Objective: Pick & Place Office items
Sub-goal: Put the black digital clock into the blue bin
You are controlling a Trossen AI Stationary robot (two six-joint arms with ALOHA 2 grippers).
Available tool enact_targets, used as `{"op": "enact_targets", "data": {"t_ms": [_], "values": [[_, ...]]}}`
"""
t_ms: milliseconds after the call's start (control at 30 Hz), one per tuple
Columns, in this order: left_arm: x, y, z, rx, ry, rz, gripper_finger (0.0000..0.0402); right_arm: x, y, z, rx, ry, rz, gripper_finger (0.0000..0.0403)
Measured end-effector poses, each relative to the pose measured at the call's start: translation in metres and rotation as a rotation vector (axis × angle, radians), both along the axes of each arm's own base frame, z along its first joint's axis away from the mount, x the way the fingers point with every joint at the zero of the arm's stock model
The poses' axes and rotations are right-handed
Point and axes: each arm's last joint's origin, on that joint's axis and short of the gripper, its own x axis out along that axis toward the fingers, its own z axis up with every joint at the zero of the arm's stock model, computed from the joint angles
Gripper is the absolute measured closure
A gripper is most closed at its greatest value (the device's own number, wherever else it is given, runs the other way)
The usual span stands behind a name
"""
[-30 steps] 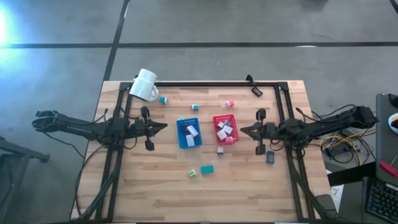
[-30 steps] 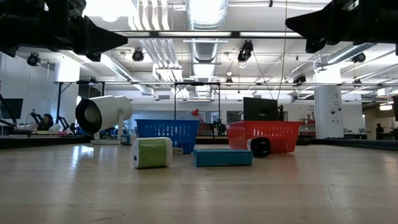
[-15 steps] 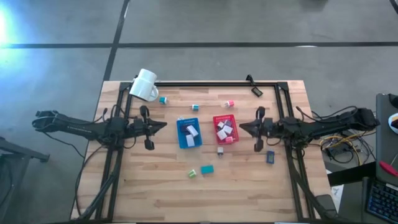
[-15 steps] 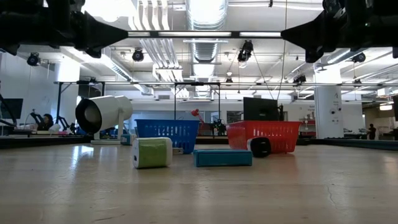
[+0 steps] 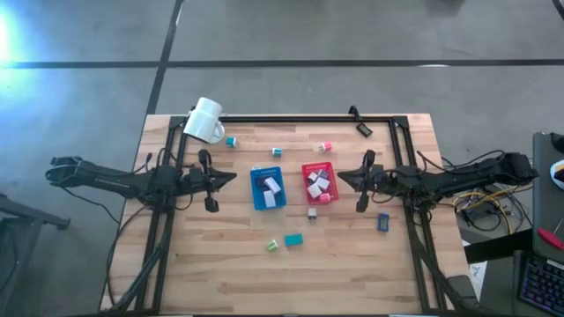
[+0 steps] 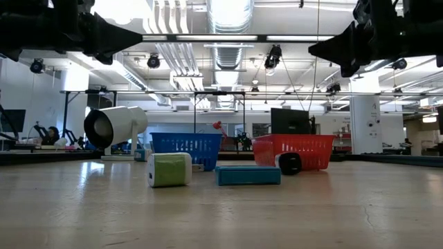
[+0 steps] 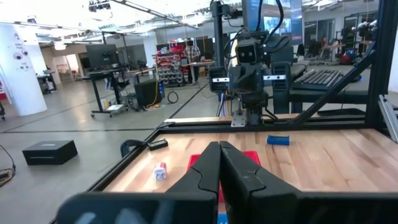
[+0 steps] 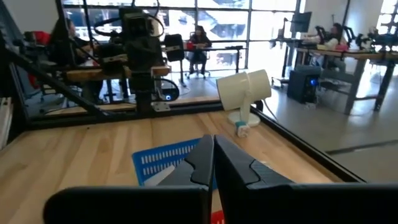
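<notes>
— What does the view from above show that the low one hides?

— Blocks inside the blue tray and red tray. From low down you only see the tray walls, with a green block and a teal block in front.

— Where are the pincers?

— The left pincer is pinched shut, empty, beside the blue tray. The right pincer is shut too, empty, just beside the red tray. Both arms reach in flat above the table. A dark blue block lies in front of the right pincer.

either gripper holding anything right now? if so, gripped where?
Nothing is held. The left gripper and the right gripper are both shut with nothing between the fingers, above the table beside the trays.
</notes>
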Motion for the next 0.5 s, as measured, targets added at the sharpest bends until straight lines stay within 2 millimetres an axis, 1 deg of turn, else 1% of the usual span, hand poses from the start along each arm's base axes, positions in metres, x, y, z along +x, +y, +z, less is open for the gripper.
{"op": "enact_targets", "data": {"t_ms": [200, 300, 500], "values": [[0.0, 0.0, -0.002, 0.025, 0.028, 0.0, 0.0398, 0.002, -0.006, -0.006, 0.074, 0.028, -0.039, 0.0394], [0.0, 0.0, 0.0, 0.04, 0.024, -0.001, 0.0398, 0.003, -0.008, -0.009, 0.077, 0.056, -0.052, 0.0394], [0.001, 0.0, 0.001, 0.05, 0.024, -0.003, 0.0399, 0.003, -0.012, -0.01, 0.092, 0.055, -0.074, 0.0394]]}}
